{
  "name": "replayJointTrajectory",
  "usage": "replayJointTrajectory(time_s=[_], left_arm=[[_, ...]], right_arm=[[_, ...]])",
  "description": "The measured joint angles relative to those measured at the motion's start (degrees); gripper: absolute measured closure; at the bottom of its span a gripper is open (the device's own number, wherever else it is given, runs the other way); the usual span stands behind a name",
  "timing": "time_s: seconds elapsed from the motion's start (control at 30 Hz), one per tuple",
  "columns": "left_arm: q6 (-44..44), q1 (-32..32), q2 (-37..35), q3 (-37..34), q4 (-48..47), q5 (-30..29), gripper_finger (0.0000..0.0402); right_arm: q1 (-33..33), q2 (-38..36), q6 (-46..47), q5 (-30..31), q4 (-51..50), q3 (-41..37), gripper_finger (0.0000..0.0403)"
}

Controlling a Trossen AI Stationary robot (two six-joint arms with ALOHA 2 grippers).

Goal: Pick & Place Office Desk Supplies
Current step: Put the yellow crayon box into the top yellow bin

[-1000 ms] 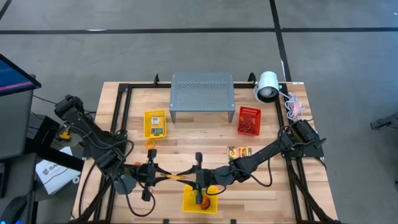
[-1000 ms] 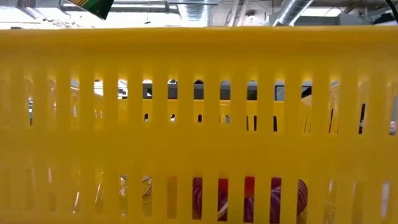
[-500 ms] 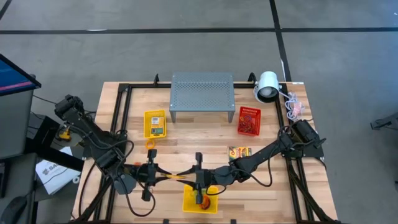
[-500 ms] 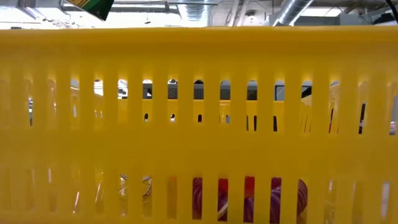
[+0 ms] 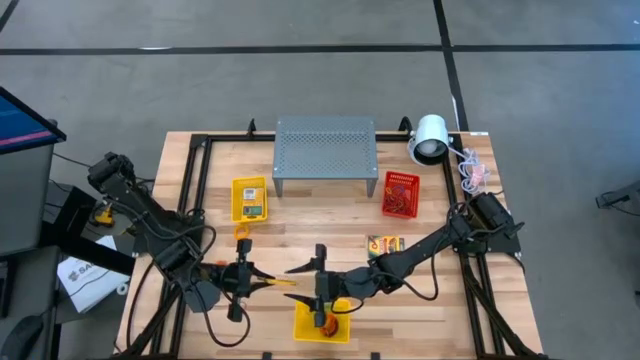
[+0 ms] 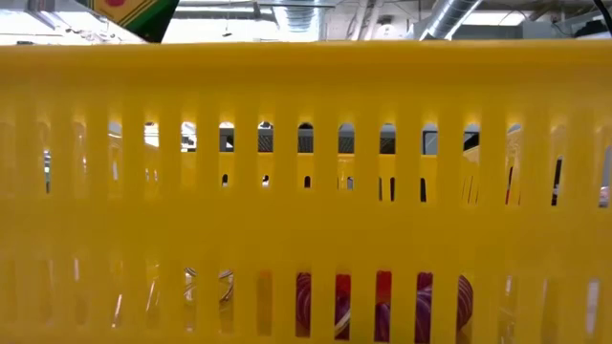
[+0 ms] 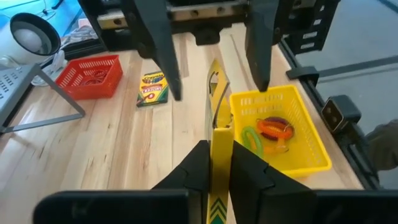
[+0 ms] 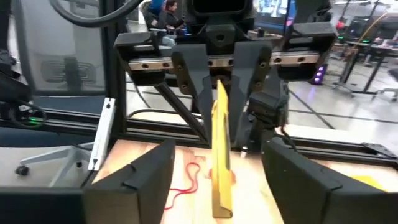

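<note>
Left gripper [image 7: 214, 171] clamps 1 crayon box [image 7: 216, 134] edge-on; right gripper [image 8: 214, 180] fingers spread, apparently clear of it, beside yellow basket [image 7: 311, 140].

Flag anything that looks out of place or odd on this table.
One crayon box hangs on edge in mid-air beside the yellow basket, pinched by the left gripper, while the right gripper stands open around its far end. A few rubber bands lie loose on the wood, outside any basket.
</note>
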Motion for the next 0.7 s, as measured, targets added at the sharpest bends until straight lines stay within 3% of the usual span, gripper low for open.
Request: replayJointTrajectory(time_s=[0.27,0.5,0.7], left_arm=[[-1.1,0.2,-1.2,0.0,-5.5,-0.6,0.0353],[-1.7,1.3,-4.5,0.0,-12.4,-3.6,0.0371],[-5.7,3.5,-7.0,0.0,-23.0,-5.8,0.0347]], right_arm=[[2.0,-2.7,-1.7,7.4,-5.7,0.0,0.0154],[4.6,-6.6,-1.3,12.0,-13.1,0.0,0.0154],[6.3,-7.0,1.2,16.6,-17.7,0.0,0.0154]])
